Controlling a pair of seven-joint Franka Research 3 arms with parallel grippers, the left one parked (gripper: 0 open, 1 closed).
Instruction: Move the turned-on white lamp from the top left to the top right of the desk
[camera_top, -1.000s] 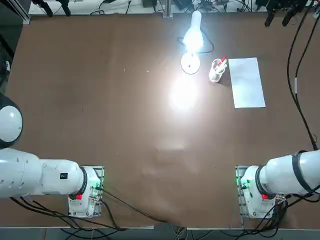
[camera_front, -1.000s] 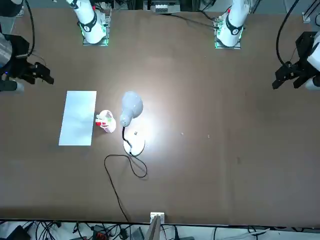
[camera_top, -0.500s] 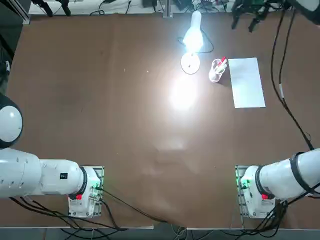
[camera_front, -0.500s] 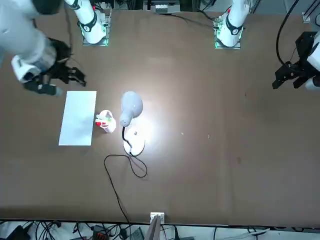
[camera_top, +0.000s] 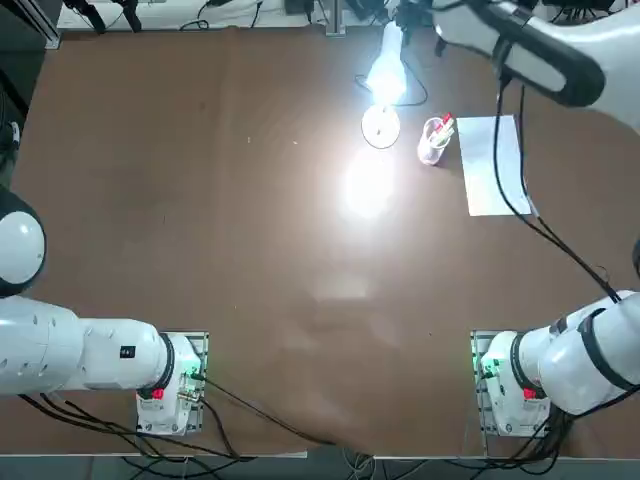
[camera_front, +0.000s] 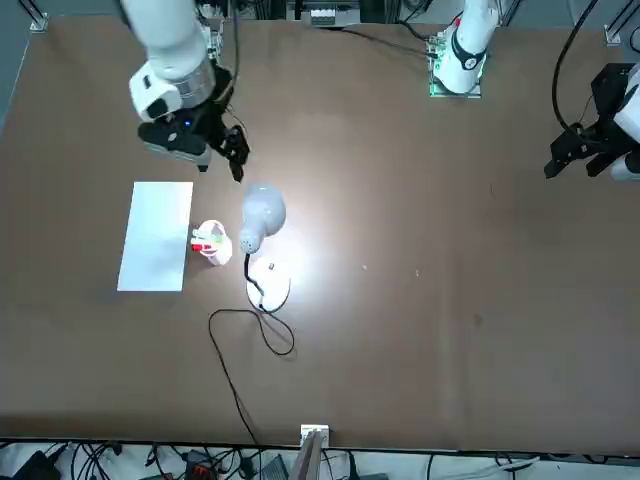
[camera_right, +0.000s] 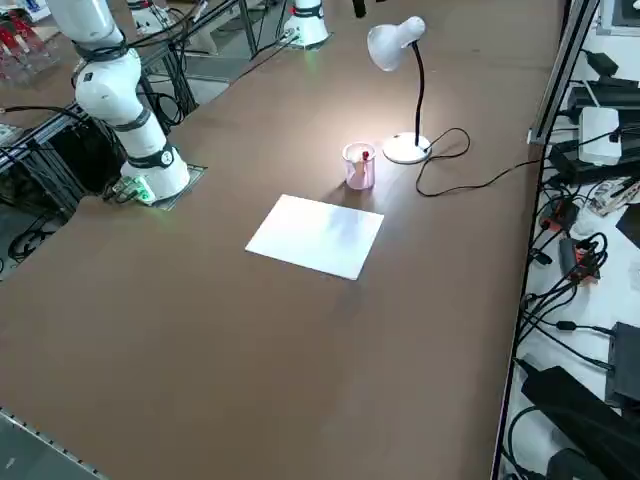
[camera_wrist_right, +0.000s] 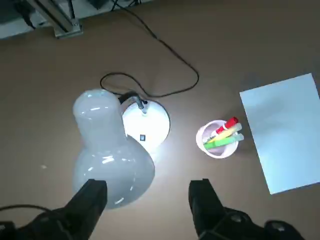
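The lit white lamp stands at the far side of the desk (camera_top: 200, 200), near its middle, with its glowing head (camera_top: 385, 62) over its round base (camera_top: 381, 127). In the front view the head (camera_front: 262, 215) leans over the base (camera_front: 268, 291), and a thin black cord (camera_front: 236, 381) trails off. My right gripper (camera_front: 232, 158) hovers open just above and beside the lamp head, touching nothing. In the wrist view the open gripper (camera_wrist_right: 147, 200) has one finger over the lamp head (camera_wrist_right: 112, 160) and the other to its right, well above it, with the base (camera_wrist_right: 147, 125) beyond.
A clear pen cup (camera_top: 433, 140) with coloured pens stands right of the lamp base. A white paper sheet (camera_top: 493, 165) lies beyond the cup. The right arm (camera_top: 530, 50) stretches across the far right of the desk. Cables and gear line the desk's far edge.
The right arm has swung in from the far right edge across the paper to just above the lamp head. Its jaws stayed open. The lamp, cup and paper have not moved.
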